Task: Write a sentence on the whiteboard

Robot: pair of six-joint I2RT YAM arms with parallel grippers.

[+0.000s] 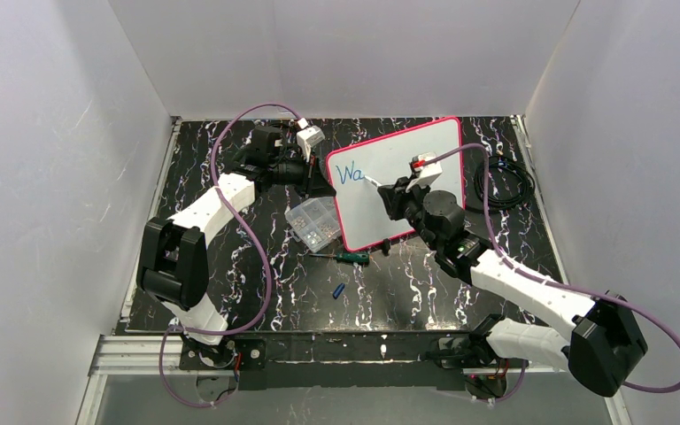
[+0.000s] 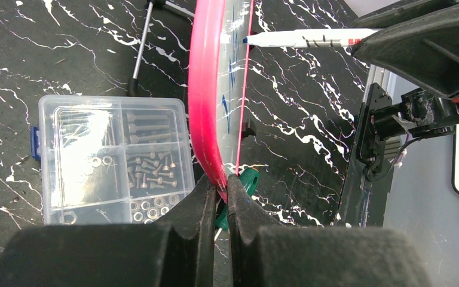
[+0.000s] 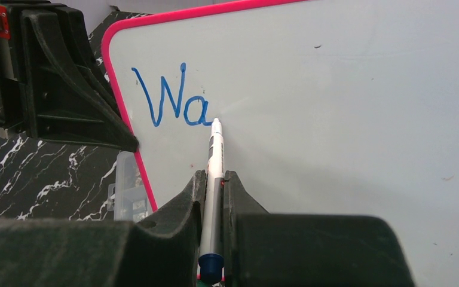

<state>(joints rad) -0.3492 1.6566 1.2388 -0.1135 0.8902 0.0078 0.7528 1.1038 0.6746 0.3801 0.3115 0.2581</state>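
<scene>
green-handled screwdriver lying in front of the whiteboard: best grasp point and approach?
Grip the screwdriver by its green handle, the thickest part; the thin shaft points left. It lies flat on the table, so come straight down from above, fingers closing across its length. The whiteboard stands close behind it, so probably keep towards the near side.

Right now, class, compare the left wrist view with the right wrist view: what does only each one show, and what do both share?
Only the left wrist: the board edge-on, and the clear box's compartments of screws and washers. Only the right wrist: the board's face with the blue letters Wa readable. Both: the board, its pink rim pinched by the shut left gripper, the right gripper shut on the marker, the marker's tip at the board, and the box, a mere sliver in the right wrist.
</scene>
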